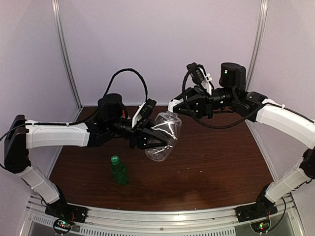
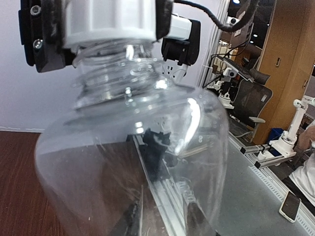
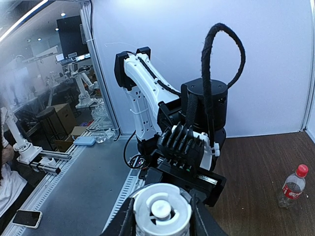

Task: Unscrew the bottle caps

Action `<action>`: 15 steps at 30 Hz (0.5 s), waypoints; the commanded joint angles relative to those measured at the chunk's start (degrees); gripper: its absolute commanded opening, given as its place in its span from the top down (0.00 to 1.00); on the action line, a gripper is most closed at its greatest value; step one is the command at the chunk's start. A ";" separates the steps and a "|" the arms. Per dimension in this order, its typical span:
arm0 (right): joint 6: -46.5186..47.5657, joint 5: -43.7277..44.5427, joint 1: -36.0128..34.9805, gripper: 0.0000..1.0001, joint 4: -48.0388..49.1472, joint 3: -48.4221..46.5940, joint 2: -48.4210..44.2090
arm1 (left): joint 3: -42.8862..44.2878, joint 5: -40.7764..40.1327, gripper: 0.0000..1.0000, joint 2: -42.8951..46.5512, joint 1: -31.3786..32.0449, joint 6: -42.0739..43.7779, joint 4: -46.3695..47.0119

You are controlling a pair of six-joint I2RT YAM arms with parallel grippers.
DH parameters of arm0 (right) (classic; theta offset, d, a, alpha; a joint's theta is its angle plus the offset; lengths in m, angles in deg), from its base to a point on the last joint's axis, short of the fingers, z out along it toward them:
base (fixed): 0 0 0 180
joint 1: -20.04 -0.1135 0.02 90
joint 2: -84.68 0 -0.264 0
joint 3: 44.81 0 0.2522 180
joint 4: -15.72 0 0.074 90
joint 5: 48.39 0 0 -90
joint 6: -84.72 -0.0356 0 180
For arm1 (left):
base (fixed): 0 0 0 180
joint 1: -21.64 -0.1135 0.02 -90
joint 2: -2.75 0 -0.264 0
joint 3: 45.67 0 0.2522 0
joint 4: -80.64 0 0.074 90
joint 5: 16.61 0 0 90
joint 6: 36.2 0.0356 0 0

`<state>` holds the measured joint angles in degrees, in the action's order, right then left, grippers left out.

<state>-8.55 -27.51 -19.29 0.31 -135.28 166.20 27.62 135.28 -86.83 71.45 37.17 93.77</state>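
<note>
My left gripper (image 1: 151,138) is shut on the body of the wide clear rounded bottle (image 1: 165,133) and holds it tilted in mid-air, neck toward the upper right. In the left wrist view the bottle (image 2: 133,147) fills the frame and my fingers (image 2: 123,219) show dimly through it. My right gripper (image 1: 173,106) is shut on its white cap (image 3: 162,211), one finger (image 3: 120,223) pressed on each side. The same white cap (image 2: 108,19) sits at the top of the left wrist view. A green bottle (image 1: 118,171) with a green cap (image 1: 115,159) stands upright on the table. The red-labelled bottle (image 3: 292,189) with a red cap (image 3: 302,170) stands apart.
The dark wooden table (image 1: 221,162) has a metal rail (image 1: 162,216) along its near edge. White walls and frame posts (image 1: 66,54) close in the back and sides. The left arm's body (image 3: 142,98) is close in front of the right wrist camera.
</note>
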 commanded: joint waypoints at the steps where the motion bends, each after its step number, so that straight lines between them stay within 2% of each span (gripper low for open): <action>1: -2.65 3.16 0.62 0.69 1.48 -0.54 -1.37 | 2.26 -0.03 0.67 -0.22 0.30 1.79 2.83; 6: -2.46 0.93 0.65 0.75 3.86 -0.45 -1.64 | 2.17 1.43 0.67 -0.96 0.29 1.73 2.92; 11: -1.05 -0.73 0.76 0.75 3.30 -0.81 -0.97 | 1.61 2.38 0.67 -0.53 0.30 0.71 5.09; 15: -3.87 1.20 1.12 0.75 7.22 0.51 -1.44 | 1.30 1.99 0.67 -0.12 0.30 0.58 5.70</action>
<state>-9.89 -27.62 -19.12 2.26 -135.24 165.89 28.34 135.15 -87.09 71.45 36.95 94.49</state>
